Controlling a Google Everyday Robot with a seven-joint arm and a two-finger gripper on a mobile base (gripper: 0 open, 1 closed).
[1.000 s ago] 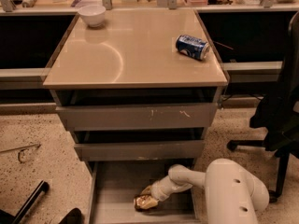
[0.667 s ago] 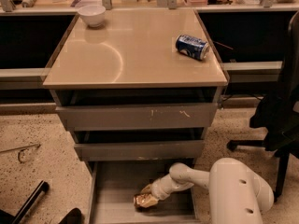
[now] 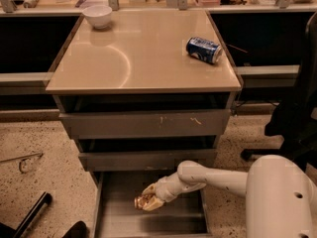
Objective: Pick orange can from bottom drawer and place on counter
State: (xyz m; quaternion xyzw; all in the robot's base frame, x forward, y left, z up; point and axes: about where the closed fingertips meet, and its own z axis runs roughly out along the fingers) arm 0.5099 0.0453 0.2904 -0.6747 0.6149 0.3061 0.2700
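The orange can (image 3: 142, 202) is small, shiny and golden-orange. It sits in my gripper (image 3: 150, 201), whose pale fingers are shut on it, over the open bottom drawer (image 3: 148, 223). The can hangs a little above the drawer's flat grey floor, towards its left half. My white arm reaches in from the lower right. The beige counter (image 3: 138, 58) is the glossy top of the grey cabinet, well above the gripper.
A blue can (image 3: 203, 50) lies on its side at the counter's right, about midway back. A white bowl (image 3: 97, 15) stands at its left rear. The two upper drawers stand slightly open above the gripper. A black office chair (image 3: 297, 108) is at the right, and a black bar (image 3: 29, 214) lies on the floor at the left.
The gripper with the orange can has risen off the drawer floor and shifted slightly left. The arm has lifted with it.
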